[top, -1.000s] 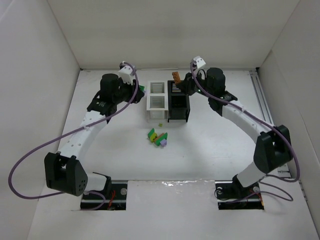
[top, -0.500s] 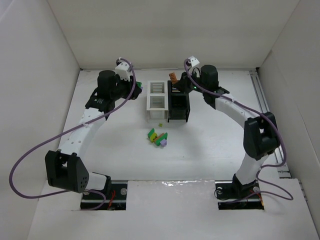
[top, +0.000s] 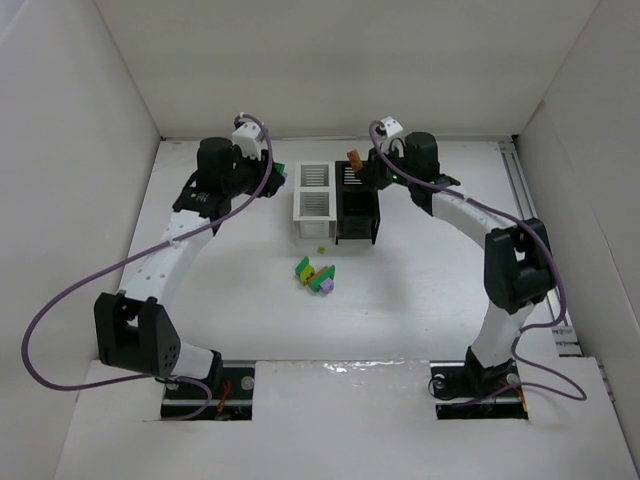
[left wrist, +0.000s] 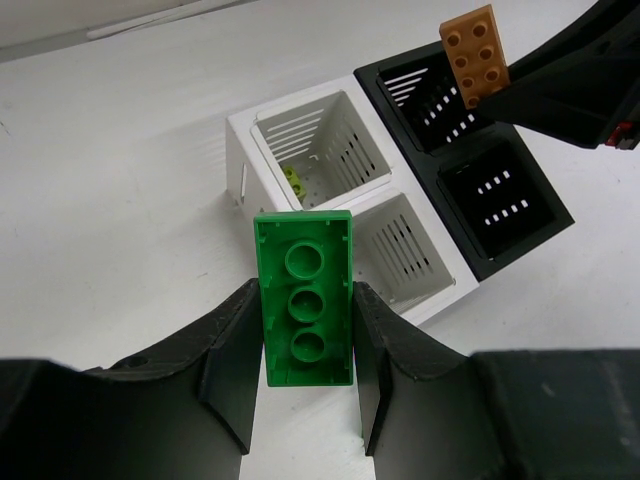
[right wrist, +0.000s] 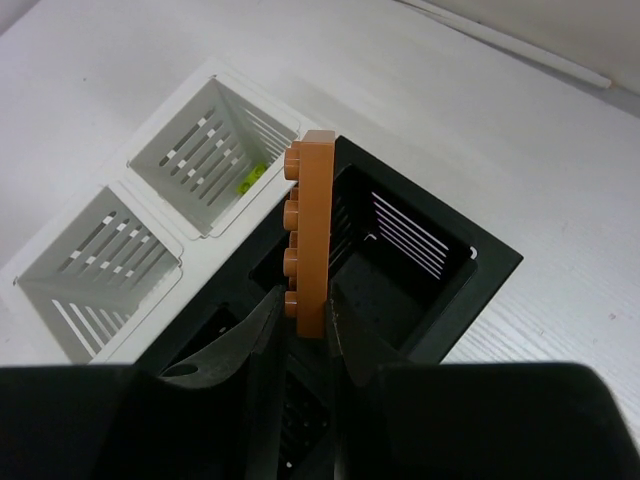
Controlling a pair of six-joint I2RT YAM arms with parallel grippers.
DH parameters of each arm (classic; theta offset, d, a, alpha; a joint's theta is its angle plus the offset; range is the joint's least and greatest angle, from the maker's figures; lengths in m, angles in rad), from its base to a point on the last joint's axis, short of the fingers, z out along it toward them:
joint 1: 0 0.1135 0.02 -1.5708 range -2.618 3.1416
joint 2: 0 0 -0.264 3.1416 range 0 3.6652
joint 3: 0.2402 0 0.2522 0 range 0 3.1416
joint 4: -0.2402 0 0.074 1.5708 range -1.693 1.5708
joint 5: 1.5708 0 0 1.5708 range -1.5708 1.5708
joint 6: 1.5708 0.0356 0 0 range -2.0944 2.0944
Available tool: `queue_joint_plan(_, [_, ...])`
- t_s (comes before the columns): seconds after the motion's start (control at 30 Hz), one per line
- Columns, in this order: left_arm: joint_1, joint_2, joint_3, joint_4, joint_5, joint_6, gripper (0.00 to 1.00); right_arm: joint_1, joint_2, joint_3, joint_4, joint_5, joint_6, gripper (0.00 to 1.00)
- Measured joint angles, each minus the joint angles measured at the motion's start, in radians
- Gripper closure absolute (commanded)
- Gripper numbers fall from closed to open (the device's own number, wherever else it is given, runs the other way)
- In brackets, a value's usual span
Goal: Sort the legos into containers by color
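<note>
Orange brick [right wrist: 308, 235] stands on edge, pinched in the right gripper [right wrist: 305, 315] above the far black bin [right wrist: 405, 232] — close to the wall shared with a white bin [right wrist: 200, 140]. Let go here, I judge, it could catch that rim or tip next door, where a small yellow-green piece [right wrist: 250, 178] lies. Meanwhile the left gripper [left wrist: 305, 320] clamps a green brick [left wrist: 303, 270] beside the white bins, not yet over one — both arms crowd one block and could clash. A few loose bricks [top: 315, 273] lie on the bench [top: 430, 290].
</note>
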Motion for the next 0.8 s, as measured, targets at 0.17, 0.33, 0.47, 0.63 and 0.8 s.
queue_joint_plan(0.17, [0.000, 0.010, 0.012, -0.002, 0.001, 0.000, 1.00, 0.000, 0.003, 0.000, -0.011, 0.002, -0.009, 0.65])
queue_joint_plan(0.33, [0.000, 0.010, 0.012, -0.003, 0.007, 0.001, 1.00, 0.000, 0.027, 0.015, -0.019, 0.007, -0.016, 0.47])
queue_joint_plan(0.47, [0.000, 0.010, 0.012, -0.003, 0.009, 0.002, 1.00, 0.000, 0.039, 0.019, -0.029, 0.015, -0.021, 0.44])
queue_joint_plan(0.63, [0.009, 0.011, 0.011, 0.006, 0.076, 0.002, 1.00, -0.014, 0.023, 0.025, -0.037, -0.046, -0.032, 0.45])
queue_joint_plan(0.8, [0.053, 0.001, -0.013, 0.076, 0.280, -0.023, 1.00, -0.037, -0.150, -0.026, -0.078, -0.254, -0.061, 0.45])
